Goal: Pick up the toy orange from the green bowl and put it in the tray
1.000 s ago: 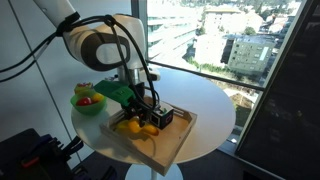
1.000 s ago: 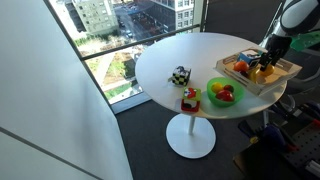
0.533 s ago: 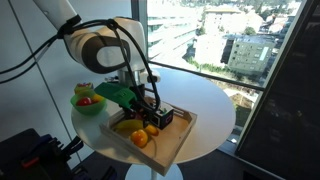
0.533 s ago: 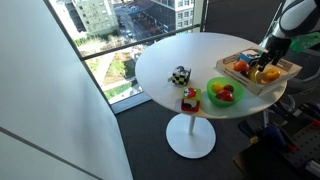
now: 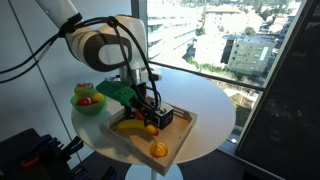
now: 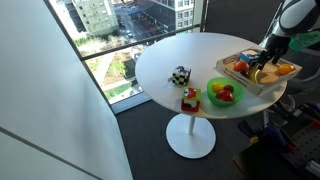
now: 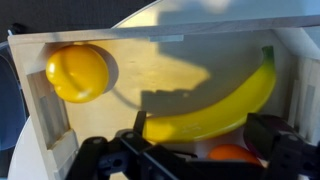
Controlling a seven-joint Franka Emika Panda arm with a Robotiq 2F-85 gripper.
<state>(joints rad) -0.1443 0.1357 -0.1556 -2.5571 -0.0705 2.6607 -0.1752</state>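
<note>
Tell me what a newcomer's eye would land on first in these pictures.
The small round yellow-orange toy ball lies alone near a corner of the large square light-wood tray, apart from the long yellow banana crossing it. In an exterior view the black pincer hangs open above the tray, with the small lime-green bowl of toy fruit beside it on the round white table.

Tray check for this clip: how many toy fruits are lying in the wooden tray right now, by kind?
toy orange, yellow-orange ball: 1
banana, long and yellow: 1
redder-orange round fruit, partly cut off at the bottom of the wrist view: 1
dark purple fruit: 1
Total: 4 fruits in the tray
</note>
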